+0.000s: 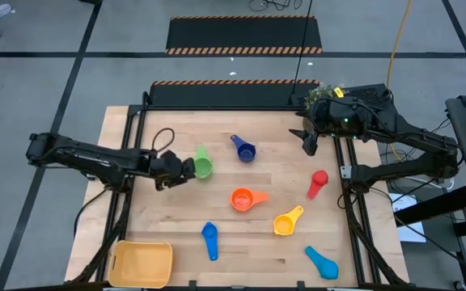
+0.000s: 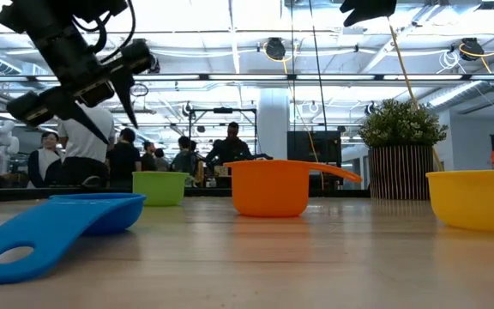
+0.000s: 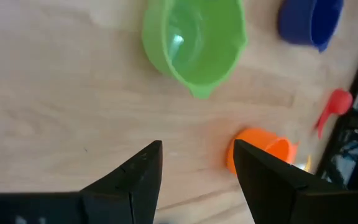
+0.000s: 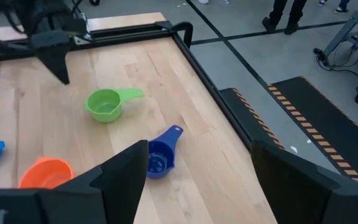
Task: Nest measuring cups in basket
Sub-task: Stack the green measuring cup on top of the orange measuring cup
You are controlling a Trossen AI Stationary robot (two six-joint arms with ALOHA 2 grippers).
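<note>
Seven measuring cups lie apart on the wooden table: green [image 1: 203, 166], dark blue [image 1: 244, 149], red [image 1: 318, 183], orange [image 1: 245, 199], yellow [image 1: 287, 221], blue [image 1: 209, 240] and light blue [image 1: 322, 262]. The yellow-orange basket [image 1: 141, 264] sits at the near left corner, with no cup in it. My left gripper [image 1: 186, 168] hovers open just left of the green cup [image 3: 194, 43], tilted downward, with nothing between its fingers [image 3: 197, 152]. My right gripper [image 1: 310, 142] hangs open, high over the far right corner.
A black frame rail [image 1: 346, 186] runs along the table's right side, another along the far edge [image 4: 185, 31]. Bare wood lies between the basket and the blue cup. People stand in the room beyond the table [image 2: 127, 154].
</note>
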